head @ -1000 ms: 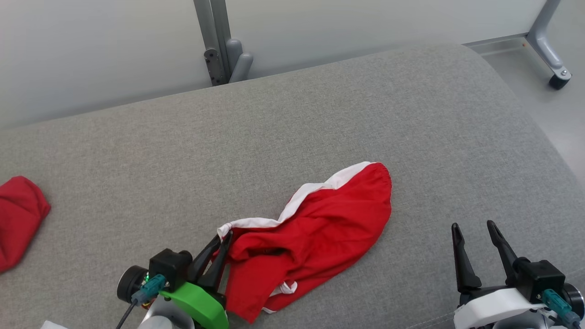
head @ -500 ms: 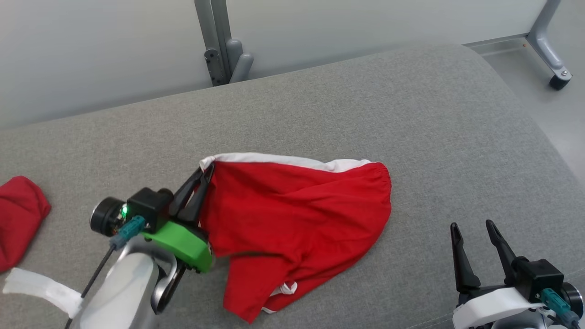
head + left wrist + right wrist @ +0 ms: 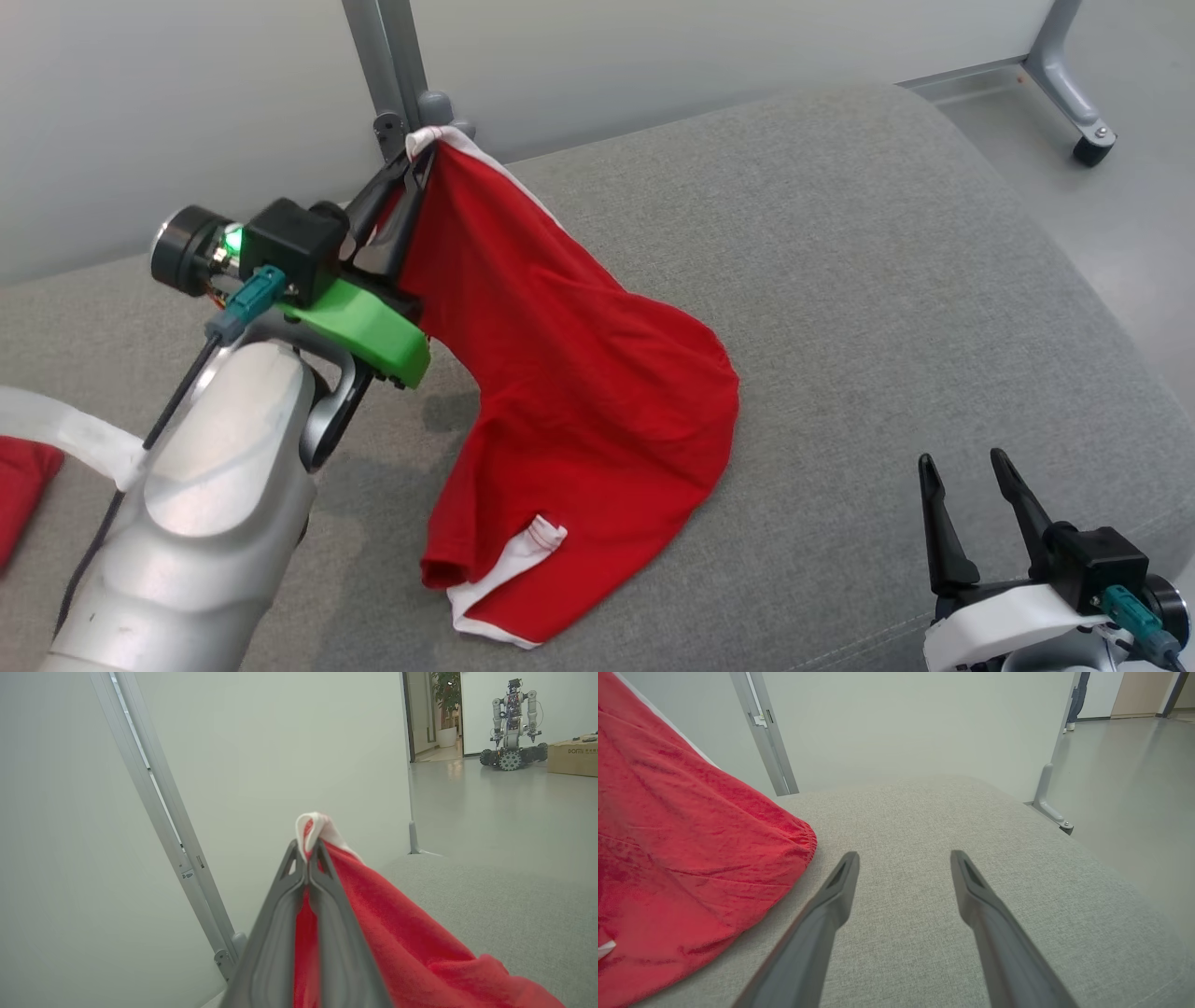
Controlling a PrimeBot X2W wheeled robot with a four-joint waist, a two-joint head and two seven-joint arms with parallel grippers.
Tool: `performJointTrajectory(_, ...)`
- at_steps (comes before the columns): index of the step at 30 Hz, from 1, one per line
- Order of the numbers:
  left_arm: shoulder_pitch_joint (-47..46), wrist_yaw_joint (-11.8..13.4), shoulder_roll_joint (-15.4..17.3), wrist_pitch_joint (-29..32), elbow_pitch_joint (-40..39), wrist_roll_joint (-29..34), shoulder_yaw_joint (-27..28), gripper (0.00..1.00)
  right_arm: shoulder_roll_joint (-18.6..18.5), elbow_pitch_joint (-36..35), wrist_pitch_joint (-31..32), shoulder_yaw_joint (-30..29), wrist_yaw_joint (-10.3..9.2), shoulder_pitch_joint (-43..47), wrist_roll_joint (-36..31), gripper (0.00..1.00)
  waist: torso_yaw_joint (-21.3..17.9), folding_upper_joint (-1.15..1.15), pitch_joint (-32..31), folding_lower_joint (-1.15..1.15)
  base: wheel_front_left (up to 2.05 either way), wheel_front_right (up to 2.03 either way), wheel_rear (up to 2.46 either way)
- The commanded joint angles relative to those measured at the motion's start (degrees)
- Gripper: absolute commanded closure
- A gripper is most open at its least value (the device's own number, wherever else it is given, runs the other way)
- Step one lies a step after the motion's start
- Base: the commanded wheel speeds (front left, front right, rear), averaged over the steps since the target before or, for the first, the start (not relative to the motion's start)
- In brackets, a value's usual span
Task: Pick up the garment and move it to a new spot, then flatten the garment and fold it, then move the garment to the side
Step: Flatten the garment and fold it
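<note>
The left hand (image 3: 417,163) is clamped on the white-trimmed corner of the red garment (image 3: 579,373) and holds it above the far edge of the grey cushion (image 3: 887,280). The cloth slopes down from there. Its lower half lies on the middle of the cushion, with a white-edged hem toward the near edge.

The left wrist view shows the pinch up close: two smooth grey fingers pressed together, with a nub of white trim poking past their tips. It also takes in the room beyond the cushion, where another wheeled two-armed robot (image 3: 511,723) stands near a cardboard box (image 3: 572,758). The box's print starts "DOM"; the rest is too small to read.

The right wrist view shows the garment's soft nap and gathered hem against the cushion's coarse weave. The right hand (image 3: 962,457) is at the cushion's near right corner, fingers spread and empty. A second red cloth (image 3: 23,476) lies at the cushion's left edge.
</note>
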Motion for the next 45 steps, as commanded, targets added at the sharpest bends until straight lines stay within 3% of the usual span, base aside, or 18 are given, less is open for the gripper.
performJointTrajectory(1, -2.4, 0.1, 0.0, 0.0, 0.2, 0.6, 0.1, 1.0, -0.2, 0.0, -0.2, -0.1, 0.01, -0.5, -0.5, 0.0, -1.0, 0.32, -0.6, 0.0, 0.0, 0.0, 0.0)
performJointTrajectory(8, -8.3, 0.1, -0.4, 0.0, -1.2, 0.9, 0.0, 1.0, -0.2, -0.4, -0.2, -0.6, 0.01, 0.0, -0.6, 0.0, -1.7, 0.32, -0.8, 0.0, 0.0, 0.0, 0.0)
performJointTrajectory(13, -8.0, 0.1, -1.8, 0.0, -6.6, 0.9, -0.7, 1.0, -0.2, -0.4, -0.2, -1.4, 0.01, 1.2, 0.3, 0.0, -0.9, 0.32, -0.8, 0.0, 0.0, 0.0, 0.0)
performJointTrajectory(21, 4.3, 0.1, -4.7, 0.0, -14.0, -1.0, -5.4, 1.0, -0.1, -0.4, -0.2, -1.5, 0.01, 1.7, 1.0, 0.0, 2.2, 0.32, -0.5, 0.0, 0.0, 0.0, 0.0)
performJointTrajectory(28, 18.7, 0.1, -2.2, 0.0, -17.8, -2.4, -6.9, 1.0, -0.2, -0.5, -0.2, -1.6, 0.01, 1.3, 1.0, 0.0, 4.4, 0.32, 0.4, 0.0, 0.0, 0.0, 0.0)
performJointTrajectory(34, 29.2, 0.1, -0.5, 0.0, -15.6, -3.0, -7.2, 1.0, -0.2, -0.1, -0.2, -1.9, 0.01, 1.7, 0.6, 0.0, 6.8, 0.32, 0.8, 0.0, 0.0, 0.0, 0.0)
performJointTrajectory(38, 33.6, 0.1, -2.2, 0.0, -11.4, -4.2, -2.9, 1.0, -0.2, 0.2, -0.2, -1.7, 0.01, 1.2, 0.7, 0.0, 8.0, 0.32, 0.9, 0.0, 0.0, 0.0, 0.0)
performJointTrajectory(45, 39.6, 0.1, -7.4, 0.0, -5.3, -3.3, 9.5, 1.0, -0.2, 0.5, -0.2, -1.2, 0.01, 1.7, 0.4, 0.0, 9.0, 0.32, 0.5, 0.0, 0.0, 0.0, 0.0)
